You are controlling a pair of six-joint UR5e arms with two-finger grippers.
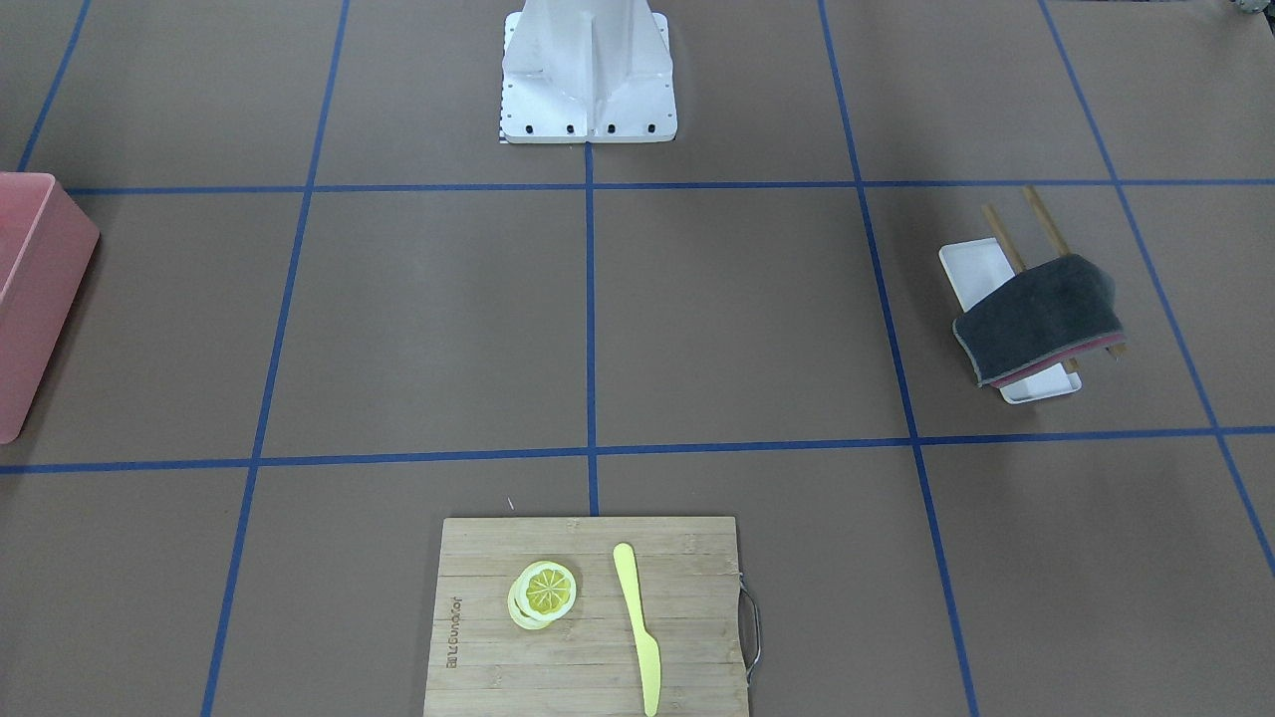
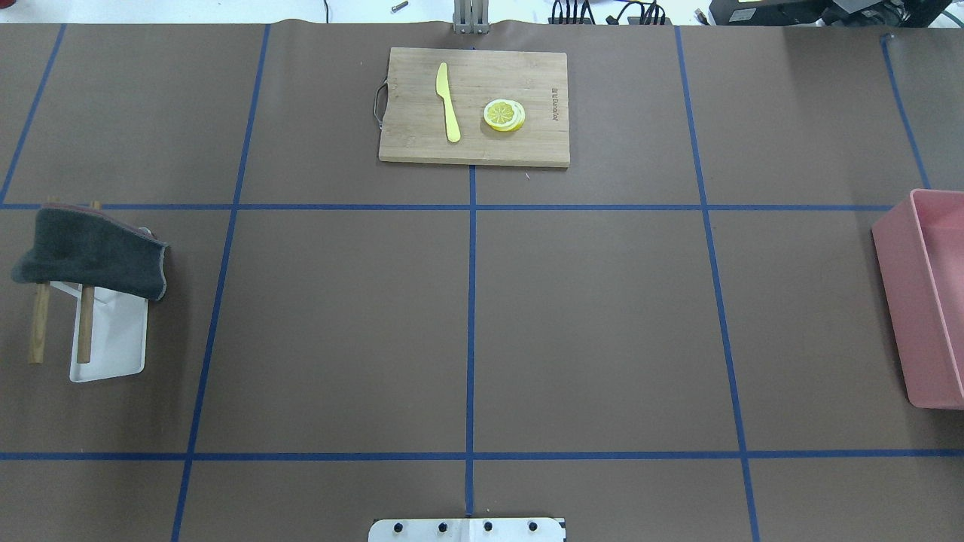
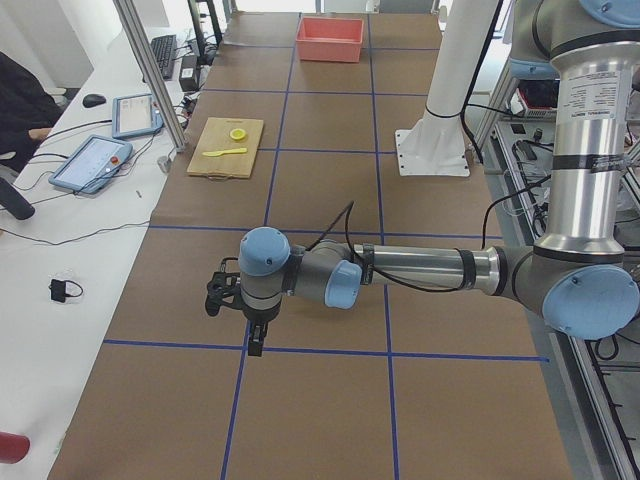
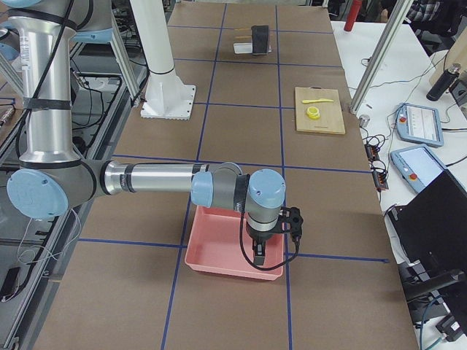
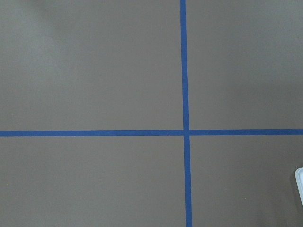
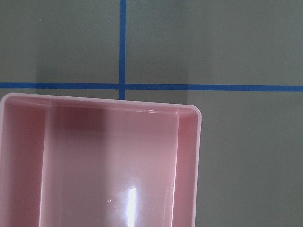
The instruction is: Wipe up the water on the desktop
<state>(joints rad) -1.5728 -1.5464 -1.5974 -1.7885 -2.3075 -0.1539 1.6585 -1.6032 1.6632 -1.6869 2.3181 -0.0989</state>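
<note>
The brown desktop [image 2: 602,324] with blue tape lines fills the overhead view and the front-facing view [image 1: 747,319]. I see no clear water on it. A dark grey cloth [image 2: 90,252] hangs over a wooden rack [image 2: 84,331] above a white tray [image 2: 113,354] at the left; it also shows in the front-facing view [image 1: 1041,319]. My left gripper [image 3: 255,340] hangs above bare desktop near a tape crossing. My right gripper [image 4: 259,255] hangs over a pink bin [image 4: 233,251]. Both show only in the side views, so I cannot tell whether they are open or shut.
A bamboo cutting board [image 2: 542,147] with a yellow knife [image 2: 447,102] and lemon slices [image 2: 504,114] lies at the far middle. The pink bin [image 2: 922,301] stands at the right edge. The white robot base [image 1: 588,75] is at the near middle.
</note>
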